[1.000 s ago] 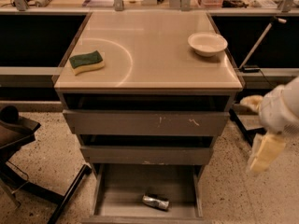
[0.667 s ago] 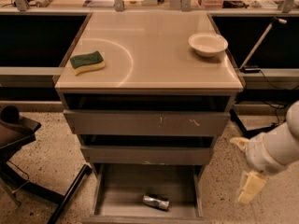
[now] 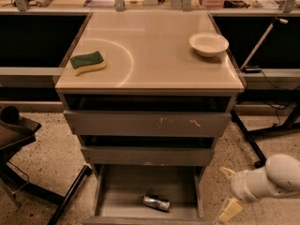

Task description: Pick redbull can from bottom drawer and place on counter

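Observation:
The redbull can lies on its side on the flat grey bottom of the open bottom drawer, near the drawer's front. The counter is the beige top above the three drawers, with a pale arc mark. My gripper is at the lower right, just outside the drawer's right wall and level with it. Its two cream fingers stand apart, open and empty, pointing left. The can is roughly two to three can-lengths to the left of the fingertips.
A green and yellow sponge lies on the counter's left; a white bowl sits at its back right. The two upper grey drawers are slightly pulled out. Black stand legs at left and right cross the speckled floor.
My arm has come down and to the left, from beside the middle drawer to beside the bottom drawer. The can, sponge and bowl have not moved.

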Controlling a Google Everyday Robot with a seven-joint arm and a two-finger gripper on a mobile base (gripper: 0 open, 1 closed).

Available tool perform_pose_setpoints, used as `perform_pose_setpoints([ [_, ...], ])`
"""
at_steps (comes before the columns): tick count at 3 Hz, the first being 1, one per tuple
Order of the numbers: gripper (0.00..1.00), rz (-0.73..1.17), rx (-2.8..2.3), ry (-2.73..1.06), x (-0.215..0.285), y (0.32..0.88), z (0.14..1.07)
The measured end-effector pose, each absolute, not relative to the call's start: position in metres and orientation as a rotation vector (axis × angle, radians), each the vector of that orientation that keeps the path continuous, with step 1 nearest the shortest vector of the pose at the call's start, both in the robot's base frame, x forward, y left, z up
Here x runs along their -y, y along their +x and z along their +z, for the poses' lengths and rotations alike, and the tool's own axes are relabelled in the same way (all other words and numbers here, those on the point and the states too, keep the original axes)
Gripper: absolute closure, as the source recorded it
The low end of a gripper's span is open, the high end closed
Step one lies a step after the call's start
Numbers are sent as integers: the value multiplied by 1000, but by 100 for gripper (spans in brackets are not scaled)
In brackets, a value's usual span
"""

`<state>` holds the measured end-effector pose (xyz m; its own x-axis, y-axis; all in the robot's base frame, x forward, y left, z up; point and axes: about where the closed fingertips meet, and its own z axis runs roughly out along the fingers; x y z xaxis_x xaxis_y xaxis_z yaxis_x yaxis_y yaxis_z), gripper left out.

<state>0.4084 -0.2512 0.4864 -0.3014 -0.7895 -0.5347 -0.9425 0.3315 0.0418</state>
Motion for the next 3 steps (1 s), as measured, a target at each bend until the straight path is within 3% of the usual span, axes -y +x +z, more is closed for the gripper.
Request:
perform_pose_setpoints([
  [2, 0, 715, -2161, -1337, 229, 421, 361],
  [3, 0, 863, -2080, -1273, 194, 420, 322],
])
